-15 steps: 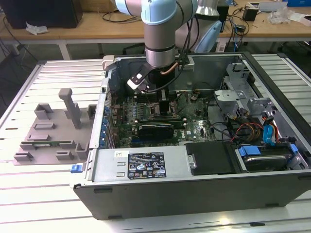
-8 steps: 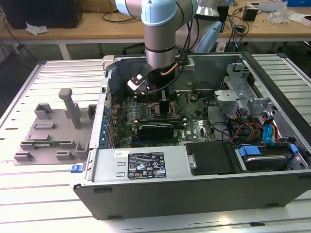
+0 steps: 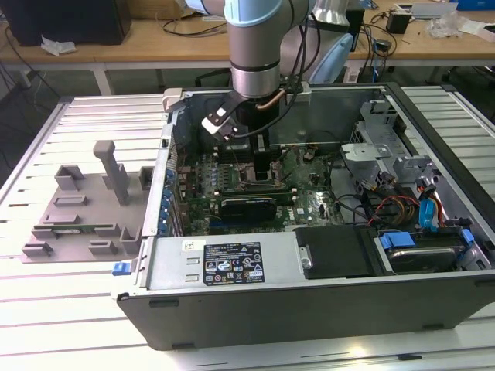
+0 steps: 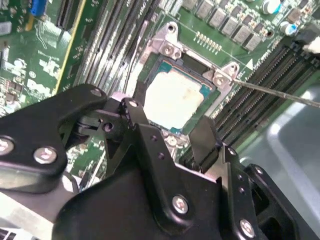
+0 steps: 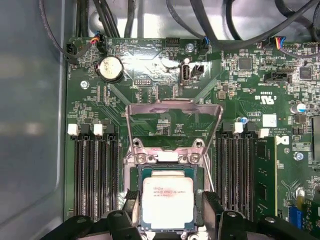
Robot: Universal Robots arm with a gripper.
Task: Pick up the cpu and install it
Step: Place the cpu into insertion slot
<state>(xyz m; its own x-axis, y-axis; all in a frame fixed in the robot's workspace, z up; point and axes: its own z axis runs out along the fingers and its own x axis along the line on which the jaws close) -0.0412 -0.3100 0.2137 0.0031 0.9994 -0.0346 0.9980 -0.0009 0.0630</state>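
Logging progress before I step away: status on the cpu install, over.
The pincer low over the socket. The cpu lying in it, load frame raised. The lever off to one side.

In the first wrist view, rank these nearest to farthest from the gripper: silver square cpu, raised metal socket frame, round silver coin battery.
1. Silver square cpu: in the socket, straddled by the gripper.
2. Raised metal socket frame: hinged just beyond the socket.
3. Round silver coin battery: farthest, across the green board.
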